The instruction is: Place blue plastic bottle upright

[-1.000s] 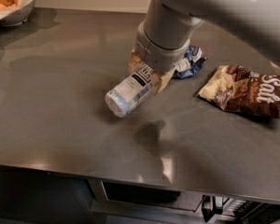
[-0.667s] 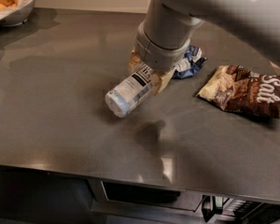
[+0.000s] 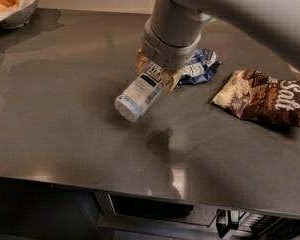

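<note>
Centre frame, my hand (image 3: 157,76) is clamped high on the blue plastic bottle (image 3: 139,93); its base, seemingly off the worktop (image 3: 65,114), can thus swing down.

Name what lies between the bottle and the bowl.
Only bare counter, per the camera view. The hand holds the bottle tilted at mid-counter.
</note>
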{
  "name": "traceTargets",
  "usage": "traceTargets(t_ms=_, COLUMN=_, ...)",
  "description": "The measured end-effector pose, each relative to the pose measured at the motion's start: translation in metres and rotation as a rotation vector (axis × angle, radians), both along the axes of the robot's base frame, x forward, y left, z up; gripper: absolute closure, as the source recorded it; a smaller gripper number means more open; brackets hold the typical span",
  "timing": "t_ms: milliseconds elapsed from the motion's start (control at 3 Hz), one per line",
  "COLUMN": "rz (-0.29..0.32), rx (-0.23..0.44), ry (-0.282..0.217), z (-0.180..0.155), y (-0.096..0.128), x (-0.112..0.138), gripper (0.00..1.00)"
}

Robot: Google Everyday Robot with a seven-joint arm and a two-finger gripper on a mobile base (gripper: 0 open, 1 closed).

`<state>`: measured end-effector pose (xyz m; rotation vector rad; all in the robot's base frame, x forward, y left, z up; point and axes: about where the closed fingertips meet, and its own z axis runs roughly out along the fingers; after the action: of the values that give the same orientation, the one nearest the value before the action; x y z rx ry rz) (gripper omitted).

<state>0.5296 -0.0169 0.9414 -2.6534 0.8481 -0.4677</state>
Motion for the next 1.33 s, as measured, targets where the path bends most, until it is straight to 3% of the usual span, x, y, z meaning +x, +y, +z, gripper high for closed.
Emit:
traceTargets(t_ms=667, rz=0.248, rx=-0.024, ry=-0.144, z=0.021, y=0.017, x=0.026, gripper=1.00)
traceTargets(t_ms=1333, rz=0.545, rx=-0.042, ry=-0.300, z=0.025, y=0.039, x=0.028, gripper=1.00)
